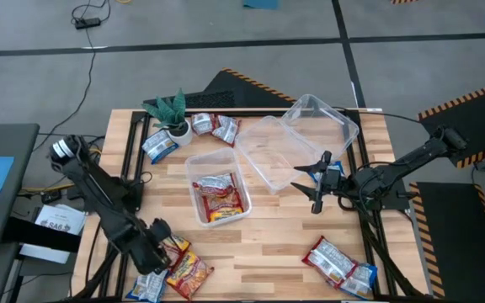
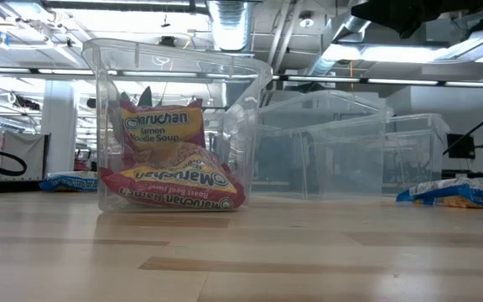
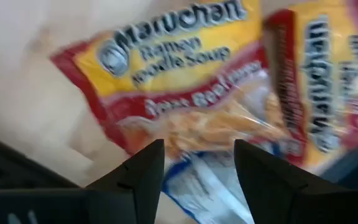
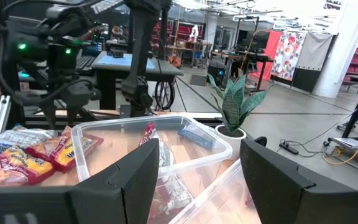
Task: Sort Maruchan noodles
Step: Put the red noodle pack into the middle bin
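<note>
I have the left gripper point(image 1: 160, 246) down at the near left corner of the table point(image 1: 285, 236), over a small heap of noodle packets point(image 1: 179, 268); from its wrist camera I see the two dark fingers point(image 3: 135, 177) standing apart with nothing between them, just above a red-and-yellow packet point(image 3: 191, 87) that lies flat; a blue-and-white packet point(image 3: 197, 186) shows under its edge, and a second red-and-yellow one point(image 3: 319, 81) lies beside it.

The right gripper point(image 1: 317, 181) hangs over the right middle of the table, beside an empty clear tub point(image 1: 263, 151); its jaws stand wide and hold nothing; a second empty tub point(image 1: 318, 118) sits behind, touching the first.

A third tub point(image 1: 217, 187) stands at the table's centre; I count at least two red-and-yellow packets in it point(image 1: 219, 195), one leaning against the wall and one lying across the bottom in the low view.

Other packets: three or so at the far left point(image 1: 194, 130), next to a small potted plant point(image 1: 171, 114); two at the near right edge point(image 1: 339, 265), one red-and-silver, one blue-and-white.
</note>
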### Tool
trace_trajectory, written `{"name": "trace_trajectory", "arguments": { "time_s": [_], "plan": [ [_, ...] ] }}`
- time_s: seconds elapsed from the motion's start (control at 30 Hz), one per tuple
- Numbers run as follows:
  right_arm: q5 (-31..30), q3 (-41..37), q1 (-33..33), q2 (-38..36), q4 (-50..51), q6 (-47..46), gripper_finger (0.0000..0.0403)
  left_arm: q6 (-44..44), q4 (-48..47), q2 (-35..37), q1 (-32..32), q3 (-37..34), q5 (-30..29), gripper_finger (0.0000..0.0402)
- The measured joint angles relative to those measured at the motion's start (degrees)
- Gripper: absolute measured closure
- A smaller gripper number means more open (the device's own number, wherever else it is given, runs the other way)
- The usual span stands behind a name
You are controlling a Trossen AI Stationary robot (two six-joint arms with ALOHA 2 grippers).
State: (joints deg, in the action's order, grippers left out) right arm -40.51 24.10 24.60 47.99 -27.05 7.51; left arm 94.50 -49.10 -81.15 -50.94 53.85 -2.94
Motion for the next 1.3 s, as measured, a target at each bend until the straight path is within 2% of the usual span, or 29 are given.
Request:
{"name": "trace_trajectory", "arguments": {
  "time_s": [0.13, 0.3, 0.8, 0.9, 1.03, 1.07, 1.17, 1.3],
  "plan": [
    [0.0, 0.0, 0.0, 0.0, -0.01, -0.11, 0.0155, -3.32, -7.65, -5.09, 0.0, 4.57, -1.75, 0.0222],
    [0.0, 0.0, 0.0, 0.0, 0.02, -1.03, 0.0155, -6.9, -7.81, -7.96, 0.02, 5.22, -3.15, 0.0222],
    [0.0, 0.0, 0.0, 0.0, 0.06, -1.03, 0.0155, -8.49, -3.3, -8.17, 0.07, -2.59, -1.9, 0.0226],
    [0.0, 0.0, 0.0, 0.0, 0.04, -1.03, 0.0155, -7.59, -3.94, -8.23, 0.3, -2.65, -1.98, 0.0257],
    [0.0, 0.0, 0.0, 0.0, 0.04, -1.03, 0.0155, -6.68, -4.08, -8.37, 0.51, -2.74, -3.07, 0.0367],
    [0.0, 0.0, 0.0, 0.0, 0.04, -1.03, 0.0155, -6.12, -4.49, -8.43, 0.71, -2.78, -3.11, 0.0383],
    [0.0, 0.0, 0.0, 0.0, 0.04, -1.03, 0.0155, -6.43, -6.61, -8.5, 1.29, -2.17, -2.3, 0.0397],
    [0.0, 0.0, 0.0, 0.0, 0.04, -1.01, 0.0155, -7.42, -12.95, -7.42, 1.51, 1.56, -4.12, 0.0401]
  ]
}}
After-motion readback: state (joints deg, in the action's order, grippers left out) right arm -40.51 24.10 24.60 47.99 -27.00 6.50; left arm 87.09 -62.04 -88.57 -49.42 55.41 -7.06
